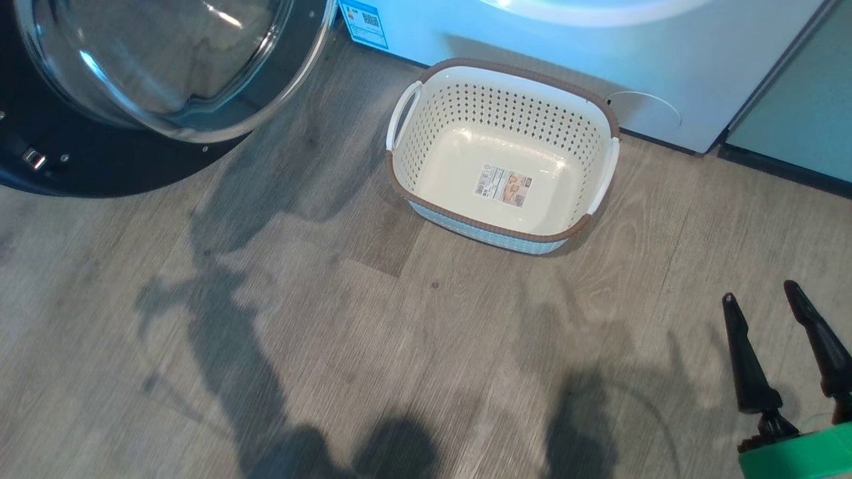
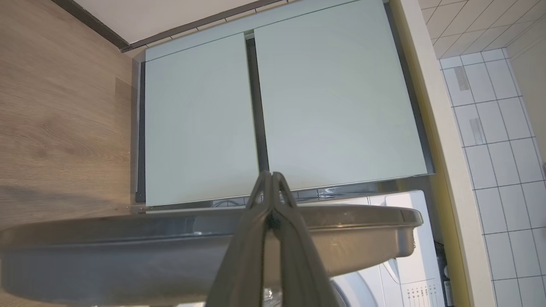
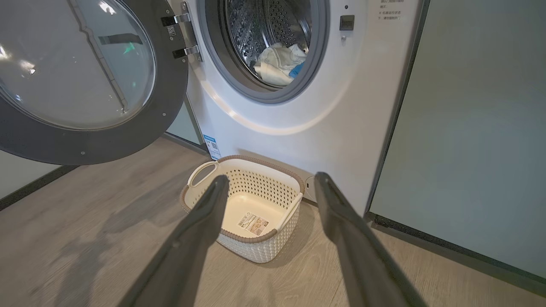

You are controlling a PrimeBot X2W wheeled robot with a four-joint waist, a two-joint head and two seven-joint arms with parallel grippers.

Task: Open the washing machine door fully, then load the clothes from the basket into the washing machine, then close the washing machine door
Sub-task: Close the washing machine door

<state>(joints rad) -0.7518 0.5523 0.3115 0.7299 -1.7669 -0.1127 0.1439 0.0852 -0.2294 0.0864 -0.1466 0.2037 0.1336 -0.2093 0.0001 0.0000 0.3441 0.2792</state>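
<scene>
Basket [image 1: 466,64] sits empty against the washing machine [image 3: 341,106], and the pale yellow clothes [image 3: 277,64] lie in the drum [image 3: 256,25], so closing looks like the job. Left gripper [image 2: 271,175], fingers pressed together, is at the rim of the washing machine door [image 3: 85,72]; push there, far from the hinge [image 3: 181,36]. Right gripper [image 1: 760,291] hangs spread wide over bare floor [image 1: 399,346]. The swing path looks open, but watch the lower rim over the basket.

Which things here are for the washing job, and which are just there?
For the job: washing machine door, clothes in the drum, basket, washing machine.
Just there: pale green cabinet doors, wooden floor, white wall tiles.
</scene>
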